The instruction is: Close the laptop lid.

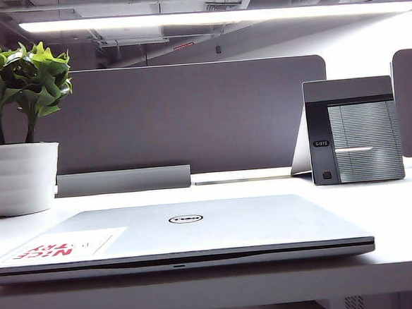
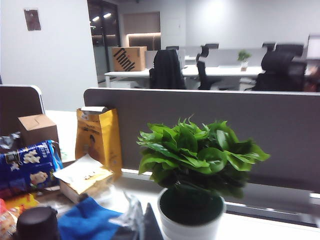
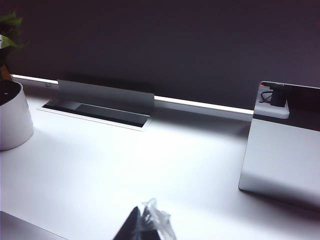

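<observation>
- You can see the lid [image 1: 218,224] lies flat and shut on the worktop [image 1: 401,211]; nothing appears left
- Left pincer [image 2: 137,225] and right pincer [image 3: 145,225]: only tips show, both shut, nothing visibly held

Silver-grey laptop lid [image 1: 218,228], red-lettered sticker [image 1: 60,248]

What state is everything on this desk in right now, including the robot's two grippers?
laptop lid: shut flat on its base, Dell logo and sticker facing up.
potted plant: upright.
small grey-black device: standing upright behind the laptop.
desk cable hatch: flap raised open.
left gripper: off the laptop; only a tip shows, shut.
right gripper: same, shut.
</observation>
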You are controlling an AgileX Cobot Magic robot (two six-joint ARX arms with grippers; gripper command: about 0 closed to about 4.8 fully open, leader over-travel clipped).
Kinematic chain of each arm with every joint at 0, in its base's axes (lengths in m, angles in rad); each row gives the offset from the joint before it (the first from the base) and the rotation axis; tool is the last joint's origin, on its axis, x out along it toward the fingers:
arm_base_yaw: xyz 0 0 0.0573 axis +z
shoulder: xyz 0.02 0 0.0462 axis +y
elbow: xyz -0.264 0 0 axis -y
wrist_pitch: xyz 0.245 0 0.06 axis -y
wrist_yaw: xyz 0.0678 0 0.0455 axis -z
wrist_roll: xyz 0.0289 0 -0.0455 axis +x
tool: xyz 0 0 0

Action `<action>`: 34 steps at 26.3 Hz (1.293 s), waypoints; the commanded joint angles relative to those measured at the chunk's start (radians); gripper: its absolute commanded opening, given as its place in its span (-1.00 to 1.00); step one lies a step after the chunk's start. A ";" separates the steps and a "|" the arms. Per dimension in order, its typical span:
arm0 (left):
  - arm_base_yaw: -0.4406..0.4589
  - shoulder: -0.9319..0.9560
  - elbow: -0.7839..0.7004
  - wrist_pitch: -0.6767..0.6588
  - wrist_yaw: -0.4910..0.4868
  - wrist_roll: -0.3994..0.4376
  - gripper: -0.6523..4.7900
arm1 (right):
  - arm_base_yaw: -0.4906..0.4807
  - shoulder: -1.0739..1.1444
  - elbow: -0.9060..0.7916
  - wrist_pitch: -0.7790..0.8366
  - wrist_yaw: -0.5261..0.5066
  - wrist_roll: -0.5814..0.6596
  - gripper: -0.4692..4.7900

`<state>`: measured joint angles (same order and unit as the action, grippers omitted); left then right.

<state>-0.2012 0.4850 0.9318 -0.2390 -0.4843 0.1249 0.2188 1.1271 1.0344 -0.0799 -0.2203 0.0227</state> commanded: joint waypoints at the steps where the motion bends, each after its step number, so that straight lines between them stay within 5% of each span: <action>1: 0.055 -0.085 0.001 -0.201 0.097 -0.065 -0.78 | 0.001 -0.004 0.003 0.009 0.001 0.004 -0.82; 4: 0.085 -0.151 -0.006 -0.351 0.117 -0.086 -0.78 | 0.001 -0.004 0.003 0.008 0.001 0.004 -0.82; 7: 0.117 -0.225 -0.074 -0.366 0.198 -0.099 -0.78 | 0.001 -0.004 0.003 0.008 0.001 0.004 -0.82; 12: 0.137 -0.369 -0.299 -0.188 0.205 -0.138 -0.78 | 0.001 -0.004 0.003 0.008 0.001 0.004 -0.82; 16: 0.148 -0.477 -0.497 -0.055 0.308 -0.212 -0.78 | 0.001 -0.004 0.003 0.008 0.001 0.004 -0.82; 23: 0.147 -0.481 -0.711 0.188 0.378 -0.306 -0.78 | 0.002 -0.004 0.003 0.004 0.001 0.004 -0.82; 34: 0.196 -0.481 -0.898 0.301 0.422 -0.343 -0.78 | 0.002 -0.004 0.003 0.002 0.001 0.004 -0.82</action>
<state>-0.0109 0.0044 0.0422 0.0399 -0.0956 -0.2142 0.2188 1.1271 1.0344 -0.0883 -0.2199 0.0227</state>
